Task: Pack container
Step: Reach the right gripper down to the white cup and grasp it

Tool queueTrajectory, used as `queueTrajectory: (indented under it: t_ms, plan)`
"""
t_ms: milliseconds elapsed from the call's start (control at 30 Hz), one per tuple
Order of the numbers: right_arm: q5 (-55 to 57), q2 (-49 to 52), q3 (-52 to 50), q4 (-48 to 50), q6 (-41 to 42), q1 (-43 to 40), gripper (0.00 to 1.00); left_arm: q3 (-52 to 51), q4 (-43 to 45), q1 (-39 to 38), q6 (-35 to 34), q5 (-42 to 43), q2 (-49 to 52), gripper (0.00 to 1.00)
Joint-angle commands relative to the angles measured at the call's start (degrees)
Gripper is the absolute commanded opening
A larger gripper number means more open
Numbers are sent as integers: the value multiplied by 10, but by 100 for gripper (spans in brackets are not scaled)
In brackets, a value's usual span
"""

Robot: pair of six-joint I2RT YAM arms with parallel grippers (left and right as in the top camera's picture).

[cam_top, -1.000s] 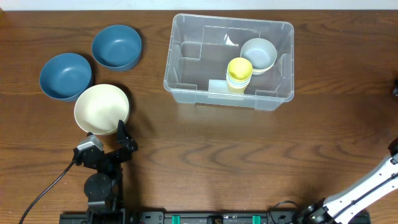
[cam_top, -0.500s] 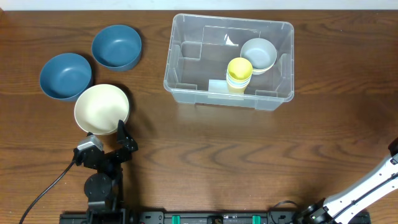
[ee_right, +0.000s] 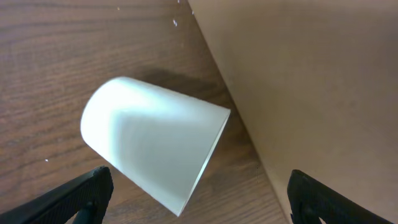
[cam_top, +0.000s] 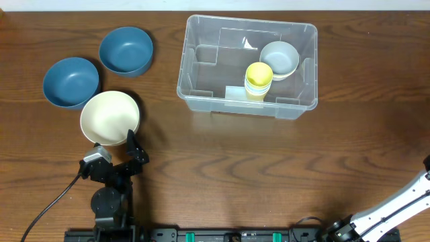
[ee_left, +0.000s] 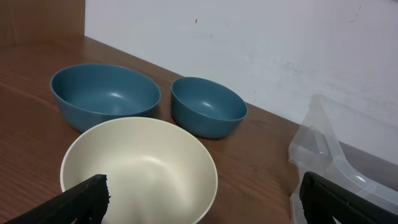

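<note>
The wooden table (cam_top: 269, 161) fills the overhead view. The clear container (cam_top: 191, 67) sits upright at its far side, right of centre. Inside it, toward the right end, are a grey bowl (cam_top: 279, 58) and, just beside it, a stack of yellow cups (cam_top: 259, 79).

Well to the left of the container stand three bowls, all upright: the left blue bowl (cam_top: 70, 82), the right blue bowl (cam_top: 125, 50) farther back, and the cream bowl (cam_top: 109, 117) nearest the robot, close against the left blue one.

A white cup (ee_right: 152, 146) lies on its side on the table, next to a tan wall (ee_right: 311, 81); only the right wrist camera shows it.

The left gripper (ee_left: 204, 182) is at the cream bowl's near edge, its fingers spread wide and grasping nothing. The right gripper (ee_right: 200, 180) is likewise released, fingers wide apart, with the white cup lying ahead of them.
</note>
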Motion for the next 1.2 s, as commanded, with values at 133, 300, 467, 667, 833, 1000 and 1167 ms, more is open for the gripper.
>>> queueTrajectory:
  t_ms: [133, 300, 467, 667, 833, 1000, 1167]
  plan:
    - [-29, 45, 8, 13, 31, 10, 87, -13, -19, 3, 5, -7, -3, 98]
    - [-51, 58, 8, 32, 61, 19, 62, -13, -19, 3, 5, -7, -3, 98]
    - [-59, 70, 8, 47, 118, 32, 1, -13, -19, 3, 5, -7, -3, 98]
    - [-60, 70, 8, 50, 158, 42, 1, -13, -19, 3, 5, -7, -3, 98]
    - [-100, 64, 8, 23, 163, 51, 1, -13, -19, 3, 5, -7, -3, 98]
    - [-189, 19, 8, -26, 201, 78, 1, -13, -19, 3, 5, -7, -3, 98]
    - [-190, -70, 8, -111, 199, 129, 1, -13, -19, 3, 5, -7, -3, 98]
